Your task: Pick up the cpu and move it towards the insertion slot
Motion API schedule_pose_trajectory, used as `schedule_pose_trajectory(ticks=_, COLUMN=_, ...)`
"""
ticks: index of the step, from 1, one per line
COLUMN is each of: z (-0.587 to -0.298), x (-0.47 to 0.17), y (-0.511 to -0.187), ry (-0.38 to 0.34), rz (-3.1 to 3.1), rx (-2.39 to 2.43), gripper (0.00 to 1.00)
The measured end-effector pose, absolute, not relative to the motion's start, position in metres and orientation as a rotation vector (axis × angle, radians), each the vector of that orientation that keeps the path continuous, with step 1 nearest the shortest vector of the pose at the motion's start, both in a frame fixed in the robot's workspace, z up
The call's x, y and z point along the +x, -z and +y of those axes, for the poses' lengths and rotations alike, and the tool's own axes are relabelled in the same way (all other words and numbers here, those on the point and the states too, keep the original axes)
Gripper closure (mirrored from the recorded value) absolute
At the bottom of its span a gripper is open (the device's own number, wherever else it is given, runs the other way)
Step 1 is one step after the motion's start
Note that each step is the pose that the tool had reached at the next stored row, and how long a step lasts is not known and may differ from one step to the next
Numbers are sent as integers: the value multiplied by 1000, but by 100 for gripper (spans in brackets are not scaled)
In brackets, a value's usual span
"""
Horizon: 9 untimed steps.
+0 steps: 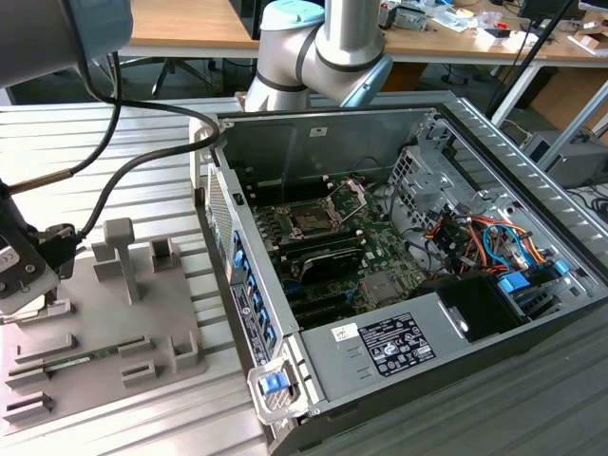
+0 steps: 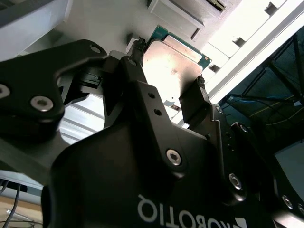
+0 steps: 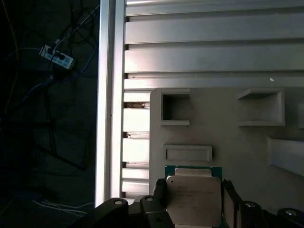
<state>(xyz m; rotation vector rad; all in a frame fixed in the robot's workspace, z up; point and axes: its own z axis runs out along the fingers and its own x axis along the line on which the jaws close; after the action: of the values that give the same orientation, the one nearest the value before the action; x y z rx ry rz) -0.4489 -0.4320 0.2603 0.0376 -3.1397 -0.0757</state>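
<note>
Black gripper (image 2: 168, 71) fingers (image 2: 190, 102) closest to us were clamped on opposite edges of the cpu (image 2: 176, 54) — silvery face up, at the grey tray (image 3: 213, 123) on the exterior view's left. We saw the insertion slot (image 1: 312, 217) well apart from it — inside the open computer case (image 1: 380, 347)

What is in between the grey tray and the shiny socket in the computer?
In the exterior view, the computer case's side wall stands between the grey tray and the insertion slot.
</note>
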Motion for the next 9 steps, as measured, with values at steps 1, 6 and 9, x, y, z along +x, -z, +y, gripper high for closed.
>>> schedule_pose_trajectory(ticks=1, z=-432, x=-449, y=-261, ry=76, rz=-3140, rx=38, gripper=45)
schedule_pose_trajectory(ticks=6, z=-432, x=-449, y=-269, ry=76, rz=-3140, rx=38, gripper=45)
schedule_pose_trajectory(ticks=9, z=-432, x=-449, y=-271, ry=76, rz=-3140, rx=38, gripper=45)
